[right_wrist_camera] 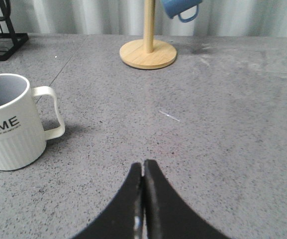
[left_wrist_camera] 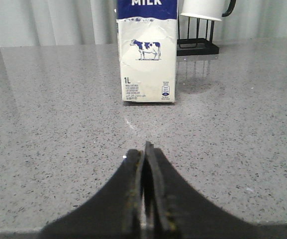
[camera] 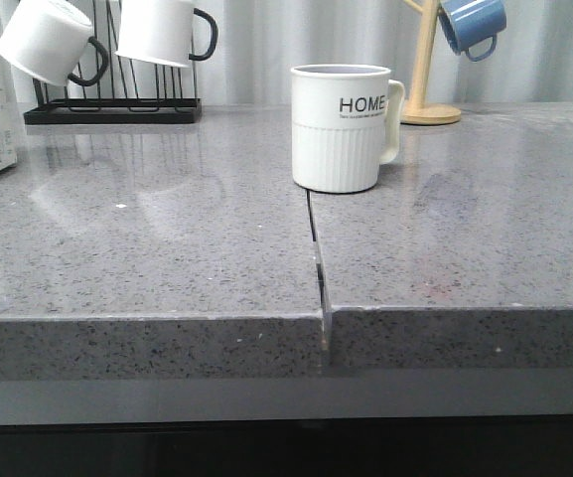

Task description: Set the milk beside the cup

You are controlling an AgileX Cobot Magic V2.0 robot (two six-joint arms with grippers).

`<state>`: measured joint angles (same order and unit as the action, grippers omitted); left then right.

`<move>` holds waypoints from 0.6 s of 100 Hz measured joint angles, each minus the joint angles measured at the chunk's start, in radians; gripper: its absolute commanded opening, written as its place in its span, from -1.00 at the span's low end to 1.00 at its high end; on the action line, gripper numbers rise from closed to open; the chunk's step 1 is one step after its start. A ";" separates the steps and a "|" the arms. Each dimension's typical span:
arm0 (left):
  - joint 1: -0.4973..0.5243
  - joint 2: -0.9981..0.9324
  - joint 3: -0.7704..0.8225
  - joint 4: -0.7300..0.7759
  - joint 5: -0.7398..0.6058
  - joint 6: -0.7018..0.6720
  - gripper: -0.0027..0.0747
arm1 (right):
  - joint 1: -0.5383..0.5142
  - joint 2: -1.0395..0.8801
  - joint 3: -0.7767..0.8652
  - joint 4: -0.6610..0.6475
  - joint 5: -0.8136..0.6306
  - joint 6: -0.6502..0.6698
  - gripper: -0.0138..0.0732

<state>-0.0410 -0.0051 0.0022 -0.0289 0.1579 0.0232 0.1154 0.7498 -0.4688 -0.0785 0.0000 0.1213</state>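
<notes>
Milk carton and HOME cup well apart on grey counter; both grippers closed, holding nothing.

Milk (left_wrist_camera: pixel 147 55) stands upright at far left of the counter (camera: pixel 167 258), near the black mug rack (camera: pixel 112 107); cup (camera: pixel 342 127) upright at centre, handle to its right, wooden stand (camera: pixel 427 70) with blue mug (camera: pixel 473 25) behind. Left gripper (left_wrist_camera: pixel 145 159) low over the counter, facing the carton, jaws pressed together, empty. Right gripper (right_wrist_camera: pixel 143 174) jaws likewise together, empty, cup off to one side.
</notes>
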 measured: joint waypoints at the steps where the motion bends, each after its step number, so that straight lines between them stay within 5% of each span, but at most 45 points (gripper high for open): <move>1: 0.000 0.000 0.000 0.000 0.000 0.000 -0.99 | 0.000 -0.007 0.006 0.000 0.000 0.000 -0.84; 60: 0.000 0.000 0.000 0.000 0.000 0.000 -0.99 | -0.004 -0.475 0.242 -0.001 0.020 0.002 -0.84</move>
<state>-0.0410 -0.0051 0.0022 -0.0289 0.1579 0.0232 0.1113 0.2747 -0.2264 -0.0791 0.0200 0.1236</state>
